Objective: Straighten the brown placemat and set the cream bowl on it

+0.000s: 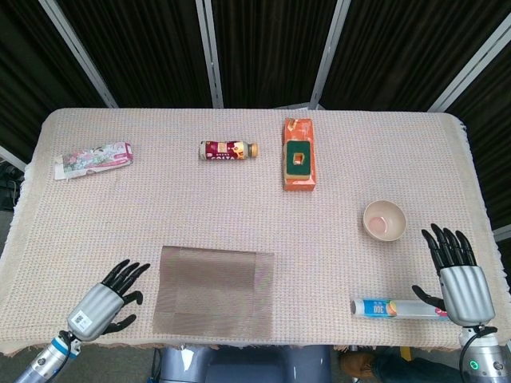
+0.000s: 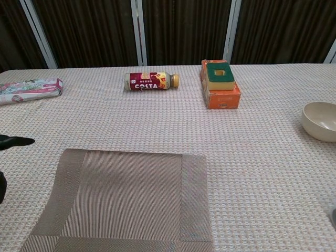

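The brown placemat (image 1: 215,291) (image 2: 126,199) lies flat near the table's front edge, slightly askew. The cream bowl (image 1: 384,219) (image 2: 320,121) stands upright on the cloth at the right, apart from the mat. My left hand (image 1: 108,302) hovers just left of the mat, fingers spread and holding nothing; only dark fingertips (image 2: 16,140) show at the chest view's left edge. My right hand (image 1: 457,274) sits near the front right corner, below and right of the bowl, fingers spread and empty.
A Costa bottle (image 1: 228,150) lies at the back centre. An orange box (image 1: 299,155) with a green sponge on top is to its right. A floral packet (image 1: 94,159) lies back left. A blue tube (image 1: 395,308) rests beside my right hand.
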`<act>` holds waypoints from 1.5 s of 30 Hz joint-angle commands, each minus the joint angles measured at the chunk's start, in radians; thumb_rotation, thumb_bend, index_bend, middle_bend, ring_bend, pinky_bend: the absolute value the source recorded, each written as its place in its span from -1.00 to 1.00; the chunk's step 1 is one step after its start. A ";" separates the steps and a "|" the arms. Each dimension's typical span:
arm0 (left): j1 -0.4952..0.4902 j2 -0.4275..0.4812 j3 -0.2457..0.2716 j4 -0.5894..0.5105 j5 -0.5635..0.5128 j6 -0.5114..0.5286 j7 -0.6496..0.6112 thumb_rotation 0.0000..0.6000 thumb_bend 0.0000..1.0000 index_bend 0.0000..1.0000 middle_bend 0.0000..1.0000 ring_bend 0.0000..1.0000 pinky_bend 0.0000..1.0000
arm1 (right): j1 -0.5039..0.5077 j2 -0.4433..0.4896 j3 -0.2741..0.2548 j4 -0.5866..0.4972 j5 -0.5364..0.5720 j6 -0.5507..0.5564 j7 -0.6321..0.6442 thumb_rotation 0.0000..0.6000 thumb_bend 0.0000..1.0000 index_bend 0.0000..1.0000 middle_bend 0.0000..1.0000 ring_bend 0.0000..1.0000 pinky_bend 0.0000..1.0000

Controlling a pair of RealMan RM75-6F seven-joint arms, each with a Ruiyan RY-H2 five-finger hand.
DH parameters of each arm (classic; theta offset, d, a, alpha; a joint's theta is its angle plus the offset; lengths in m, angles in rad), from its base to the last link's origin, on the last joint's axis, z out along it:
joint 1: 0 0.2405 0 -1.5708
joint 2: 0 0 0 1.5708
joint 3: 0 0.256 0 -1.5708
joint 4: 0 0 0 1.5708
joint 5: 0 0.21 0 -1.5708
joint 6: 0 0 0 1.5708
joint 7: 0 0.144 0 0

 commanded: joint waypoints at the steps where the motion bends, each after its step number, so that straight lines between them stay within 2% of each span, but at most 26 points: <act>1: 0.003 -0.039 0.034 0.047 0.050 0.021 0.011 1.00 -0.43 -0.03 -1.00 -1.00 -1.00 | -0.001 0.003 0.003 -0.001 -0.003 0.000 0.007 1.00 -1.00 -1.00 -1.00 -1.00 -1.00; 8: -0.001 -0.111 0.060 0.153 0.094 0.021 0.033 1.00 -0.43 -0.06 -1.00 -1.00 -1.00 | -0.001 0.025 0.003 -0.024 -0.005 -0.019 0.068 1.00 -1.00 -1.00 -1.00 -1.00 -1.00; 16: -0.010 -0.160 0.056 0.229 0.083 0.010 0.028 1.00 -0.42 -0.06 -1.00 -1.00 -1.00 | -0.001 0.027 0.014 -0.015 0.001 -0.025 0.061 1.00 -1.00 -1.00 -1.00 -1.00 -1.00; 40: -0.010 -0.229 0.085 0.328 0.052 0.019 -0.009 1.00 -0.42 -0.06 -1.00 -1.00 -1.00 | -0.005 0.016 0.028 -0.007 0.001 -0.040 0.057 1.00 -1.00 -1.00 -1.00 -1.00 -1.00; 45: -0.015 -0.246 0.086 0.333 0.051 0.012 0.015 1.00 -0.30 -0.06 -1.00 -1.00 -1.00 | -0.006 0.016 0.029 -0.008 -0.005 -0.038 0.057 1.00 -1.00 -1.00 -1.00 -1.00 -1.00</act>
